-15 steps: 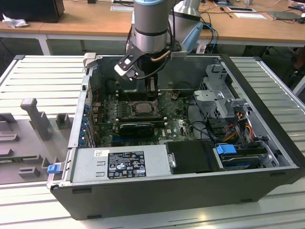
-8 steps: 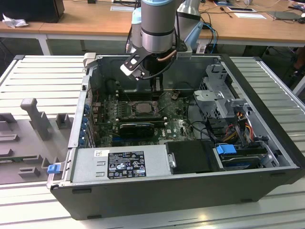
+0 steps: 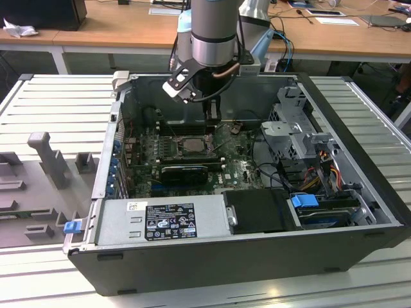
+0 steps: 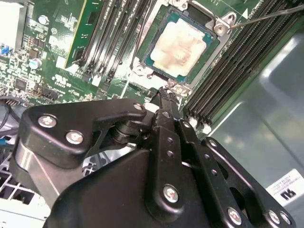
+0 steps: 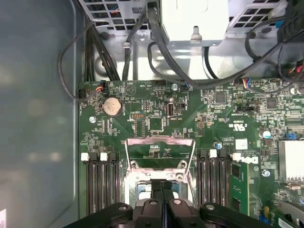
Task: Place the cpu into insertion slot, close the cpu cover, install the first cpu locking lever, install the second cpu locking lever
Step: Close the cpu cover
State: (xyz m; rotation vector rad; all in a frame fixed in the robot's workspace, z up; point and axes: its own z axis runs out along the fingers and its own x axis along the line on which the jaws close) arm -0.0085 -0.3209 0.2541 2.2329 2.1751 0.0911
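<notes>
My claw is closed, both fingers pressed flat together, with nothing that I can make out between them. It hangs low inside the open computer case, which sits on the worktop. I judge the fingers are shut this way to form one narrow tip, slim enough to work in the gap between the memory slots that run along either side of the claw.

The cpu lies just beyond my fingertips. It sits flat and square in the insertion slot, with the dark rim showing evenly around it, so I take the placing as done.

In the first wrist view the cpu cover is directly ahead of the claw. It is tipped up on its hinge, and green board shows through its window. That is why the chip lies bare.

A thin wire locking lever angles away past the far corner of the socket from the claw. By my reading it is unlatched, which is what lets the cover stand open.

My tip is right beside a small silver tab on the socket's near edge. I cannot tell whether it touches the tab.
</notes>
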